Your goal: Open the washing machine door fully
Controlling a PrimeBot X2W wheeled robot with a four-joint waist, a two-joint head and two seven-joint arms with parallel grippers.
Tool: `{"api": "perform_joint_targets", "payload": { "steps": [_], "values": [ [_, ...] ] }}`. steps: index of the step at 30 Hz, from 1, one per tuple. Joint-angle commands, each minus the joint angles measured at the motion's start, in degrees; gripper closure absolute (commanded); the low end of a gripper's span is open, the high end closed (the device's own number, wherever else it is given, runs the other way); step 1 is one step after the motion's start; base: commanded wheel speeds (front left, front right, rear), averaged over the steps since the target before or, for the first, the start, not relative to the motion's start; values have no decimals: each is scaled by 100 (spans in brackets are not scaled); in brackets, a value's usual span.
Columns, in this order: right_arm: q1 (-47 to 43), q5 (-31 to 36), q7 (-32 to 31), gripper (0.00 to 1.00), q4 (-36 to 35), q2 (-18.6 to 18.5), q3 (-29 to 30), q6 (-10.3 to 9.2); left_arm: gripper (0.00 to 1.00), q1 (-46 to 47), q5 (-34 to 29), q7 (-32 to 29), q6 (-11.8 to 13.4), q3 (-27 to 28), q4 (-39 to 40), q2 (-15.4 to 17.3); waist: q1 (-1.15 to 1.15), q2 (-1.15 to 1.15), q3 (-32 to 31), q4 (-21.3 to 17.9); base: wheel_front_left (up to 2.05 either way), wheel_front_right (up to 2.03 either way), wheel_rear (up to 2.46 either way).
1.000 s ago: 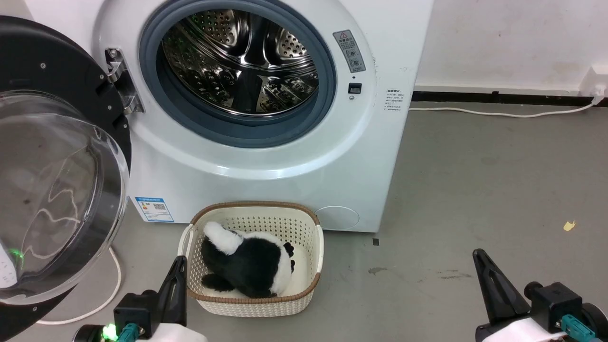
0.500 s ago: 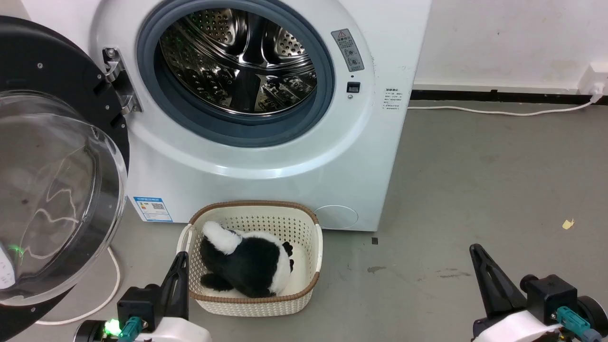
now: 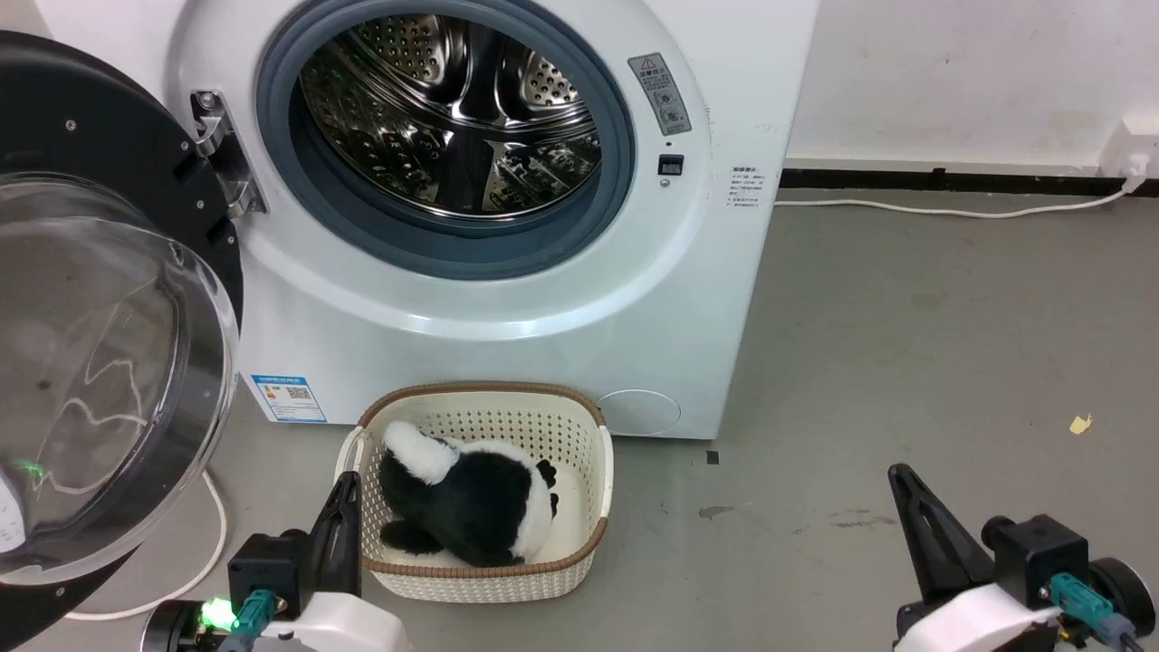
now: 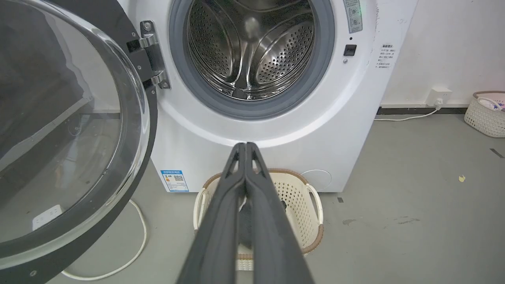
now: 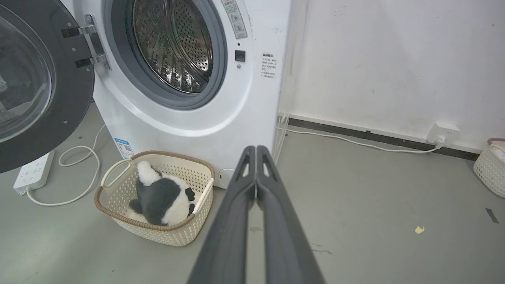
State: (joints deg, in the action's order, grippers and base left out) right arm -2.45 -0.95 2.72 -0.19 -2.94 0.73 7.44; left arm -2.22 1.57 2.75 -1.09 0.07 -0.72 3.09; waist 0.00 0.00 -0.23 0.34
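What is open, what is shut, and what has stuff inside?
washing machine door: open, swung wide to the left.
drum: empty.
round white flap: shut.
basket: holds a black-and-white plush toy.
left gripper: shut, holding nothing.
right gripper: shut, holding nothing.

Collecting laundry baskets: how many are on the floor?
2. One basket, holding a plush panda, sits before the washing machine; a second basket stands by the wall, cut off at the picture's edge. More may be hidden.

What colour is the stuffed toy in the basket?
Black and white stuffed toy, clearest in the right wrist view.
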Motion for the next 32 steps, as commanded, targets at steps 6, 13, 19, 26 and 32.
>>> {"api": "perform_joint_targets", "payload": {
  "steps": [6,13,19,26,32],
  "values": [
    [156,53,-105,100,13,6,-33,4,100,141,-81,-110,67,-6,45,-4,0,0,8,-12,0,0,0],
    [200,74,-188,100,16,6,-53,4,100,181,-118,-191,88,-6,58,-13,0,0,16,-23,0,0,0],
    [238,92,-258,100,19,6,-70,4,100,215,-150,-261,106,-7,70,-20,0,0,22,-32,0,0,0],
    [245,95,-272,100,19,6,-73,5,100,222,-157,-275,109,-7,72,-22,0,0,23,-34,0,0,0],
    [245,95,-272,100,19,6,-73,5,100,222,-157,-275,109,-7,72,-22,0,0,23,-34,0,0,0]
  ]
}}
